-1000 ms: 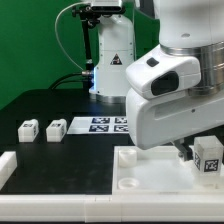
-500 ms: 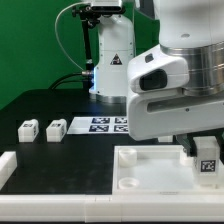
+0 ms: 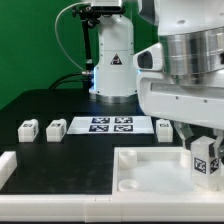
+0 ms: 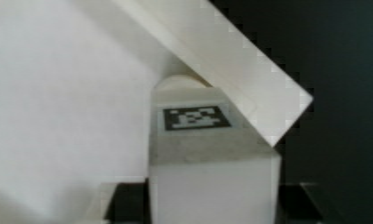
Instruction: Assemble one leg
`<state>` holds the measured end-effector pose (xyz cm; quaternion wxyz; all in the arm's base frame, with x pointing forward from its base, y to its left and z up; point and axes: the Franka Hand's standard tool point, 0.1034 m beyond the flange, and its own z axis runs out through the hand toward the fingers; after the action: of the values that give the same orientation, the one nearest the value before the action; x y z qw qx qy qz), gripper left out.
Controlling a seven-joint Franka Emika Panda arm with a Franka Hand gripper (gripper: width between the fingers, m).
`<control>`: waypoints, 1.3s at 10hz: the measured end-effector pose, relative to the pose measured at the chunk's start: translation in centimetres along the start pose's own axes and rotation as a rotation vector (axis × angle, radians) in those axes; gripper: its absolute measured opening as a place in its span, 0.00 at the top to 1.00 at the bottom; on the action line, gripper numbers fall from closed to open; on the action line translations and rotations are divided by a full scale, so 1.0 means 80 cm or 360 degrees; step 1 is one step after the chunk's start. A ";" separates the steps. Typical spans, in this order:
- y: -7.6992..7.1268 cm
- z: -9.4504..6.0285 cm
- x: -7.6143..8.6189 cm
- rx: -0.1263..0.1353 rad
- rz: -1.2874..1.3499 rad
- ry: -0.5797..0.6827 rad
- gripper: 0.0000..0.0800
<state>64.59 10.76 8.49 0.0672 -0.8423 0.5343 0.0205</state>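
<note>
Wrist view shows the leg [image 4: 209,150] running straight away from the camera, its tag facing the lens, with a dark shape on either side of its near end that I take to be the fingers [image 4: 130,205]. The gripper [image 3: 199,138] therefore reads as closed on the leg, clamped across two opposite side faces. The leg looks like a small block of rigid white plastic. I judge it light and stiff, unlikely to bend or crush under the jaws. Its faces look smooth, though, so it could slip or twist if pinched by a corner or only at its tip. The flat parallel sides are the place to hold it, squarely and toward one end, which leaves the other end free to mate. In the exterior view the leg hangs directly beneath the gripper at the exterior view's right, tag outward, over the right part of the large white tray-like piece [image 3: 140,170]. Whether its lower end touches that piece or sits just above it I cannot tell. Three other legs rest on the dark surface [image 3: 60,150]. Two [image 3: 27,127] [image 3: 55,128] lie well apart from the gripper at the exterior view's left, and one [image 3: 163,127] lies just beside the marker board [image 3: 110,124].
</note>
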 end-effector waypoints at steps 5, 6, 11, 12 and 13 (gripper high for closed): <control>0.002 0.001 -0.001 0.0000 0.0278 0.0019 0.51; 0.003 0.004 -0.004 0.0012 0.0080 0.0022 0.34; 0.002 0.009 -0.012 -0.0048 -0.1156 0.0030 0.19; 0.002 0.007 -0.009 -0.0100 -0.1555 0.0059 0.19; -0.002 0.006 -0.010 -0.0100 -0.1885 0.0072 0.19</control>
<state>64.43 11.63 8.15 0.0307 -0.9989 -0.0261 -0.0228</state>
